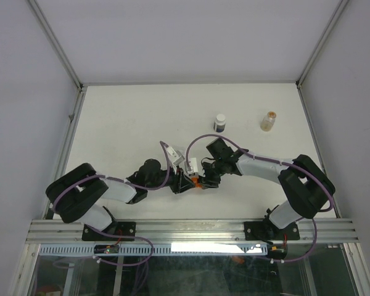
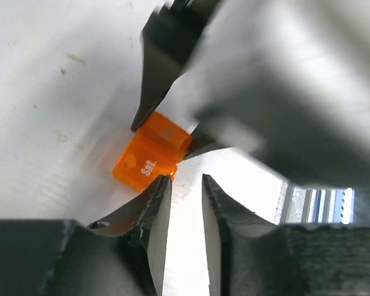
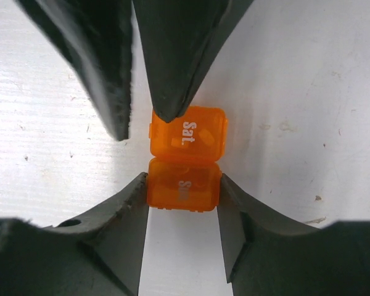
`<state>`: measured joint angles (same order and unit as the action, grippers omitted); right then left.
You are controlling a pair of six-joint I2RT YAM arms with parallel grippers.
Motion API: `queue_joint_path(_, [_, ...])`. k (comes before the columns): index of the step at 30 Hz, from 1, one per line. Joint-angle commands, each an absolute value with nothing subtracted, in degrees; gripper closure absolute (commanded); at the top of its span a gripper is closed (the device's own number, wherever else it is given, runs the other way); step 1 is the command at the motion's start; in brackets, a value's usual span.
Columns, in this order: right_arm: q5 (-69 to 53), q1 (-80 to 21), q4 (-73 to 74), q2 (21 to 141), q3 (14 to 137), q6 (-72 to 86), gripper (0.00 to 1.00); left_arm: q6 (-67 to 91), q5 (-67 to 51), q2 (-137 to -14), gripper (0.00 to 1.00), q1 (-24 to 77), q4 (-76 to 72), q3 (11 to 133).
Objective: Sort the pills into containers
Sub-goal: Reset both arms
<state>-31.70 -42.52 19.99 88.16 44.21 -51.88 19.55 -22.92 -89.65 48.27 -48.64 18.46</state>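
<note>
Right wrist | orange pill box (image 3: 184, 185) pinched between right fingers (image 3: 117, 237)

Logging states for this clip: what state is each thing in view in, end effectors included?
orange pill box: seemingly hinged open, halves side by side.
right end effector: shut on the orange pill box's lower half.
left end effector: barely open, empty, one fingertip on the upper half.
white bottle: upright.
clear vial: upright.

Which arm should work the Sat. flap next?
Probably left. The left fingers, narrowly parted, sit at the Sat. half of the orange pill box. The right fingers clamp its other half, steadying it.
</note>
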Motion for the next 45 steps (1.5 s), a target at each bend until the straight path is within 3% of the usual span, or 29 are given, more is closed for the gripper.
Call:
queue_joint_path(1, [-30.9, -43.0, 19.4, 88.6, 46.2, -50.6, 0.53, 19.3, -20.4, -77.4, 0.67, 47.8, -43.8, 18.1])
queue_joint_path(5, [-31.1, -42.4, 19.4, 88.5, 46.7, -49.4, 0.53, 18.6, -17.7, -71.7, 0.59, 47.8, -36.4, 16.9])
queue_joint_path(14, [-32.1, -34.1, 20.0, 84.4, 46.1, -49.2, 0.53, 19.9, -8.1, -65.1, 0.58, 47.4, -30.2, 14.2])
queue_joint_path(18, [-30.5, -29.3, 20.2, 83.1, 45.8, -49.9, 0.53, 19.3, -5.0, -61.9, 0.53, 47.3, -30.7, 14.0])
queue_joint_path(21, [-30.5, -23.0, 21.4, 81.9, 46.2, -49.7, 0.53, 19.2, -3.6, -59.4, 0.41, 47.3, -32.4, 13.1])
queue_joint_path(25, [-31.7, -13.5, 24.2, 79.5, 46.8, -48.6, 0.53, 19.3, -3.0, -57.0, 0.16, 47.3, -37.2, 10.8])
queue_joint_path(32, [-25.9, 1.2, 26.4, 77.7, 46.9, -46.3, 0.51, 20.4, -4.6, -55.8, 0.01, 47.1, -40.5, 10.3])
queue_joint_path(45, [-21.3, 14.7, 23.6, 83.1, 47.1, -47.7, 0.44, 22.1, -8.8, -50.8, 0.01, 45.2, -40.9, 11.1])
